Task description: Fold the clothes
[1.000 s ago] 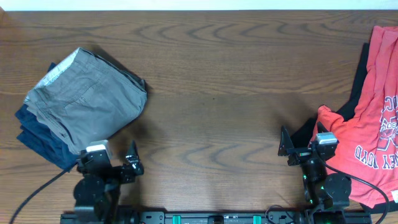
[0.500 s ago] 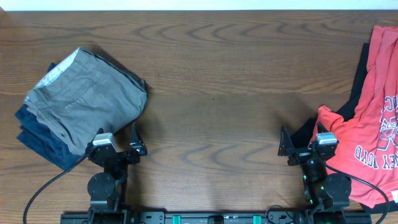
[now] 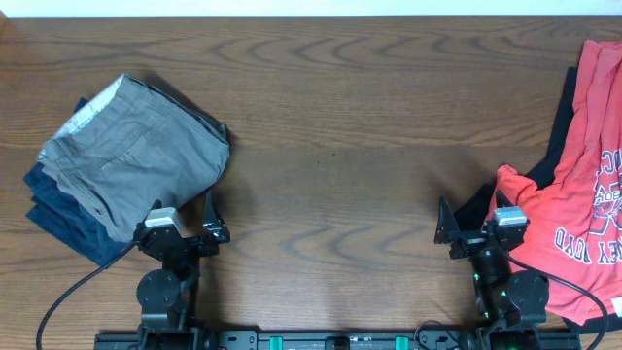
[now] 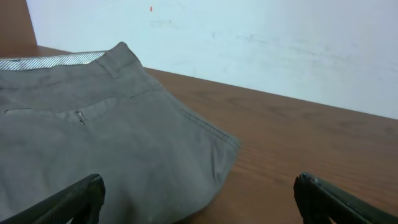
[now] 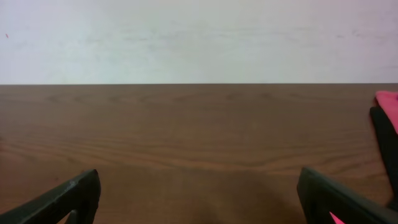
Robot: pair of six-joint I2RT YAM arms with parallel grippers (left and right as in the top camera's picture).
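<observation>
The folded grey shorts [image 3: 131, 156] lie at the left of the table on top of folded dark navy trousers [image 3: 60, 222]. In the left wrist view the shorts [image 4: 99, 143] fill the left half, with the pale waistband lining at the top left. My left gripper [image 3: 185, 231] is open and empty just below the stack's near corner. The red white-printed T-shirt [image 3: 583, 175] lies unfolded at the right edge over a black garment [image 3: 556, 146]. My right gripper [image 3: 466, 226] is open and empty beside the T-shirt's left edge.
The brown wooden table [image 3: 330, 146] runs between the two piles. A white wall [image 5: 199, 37] stands behind the far edge. Cables run from both arm bases at the front edge.
My left gripper moved a little forward and toward the shorts stack one second ago, then held still. The right arm and the clothes have not moved.
</observation>
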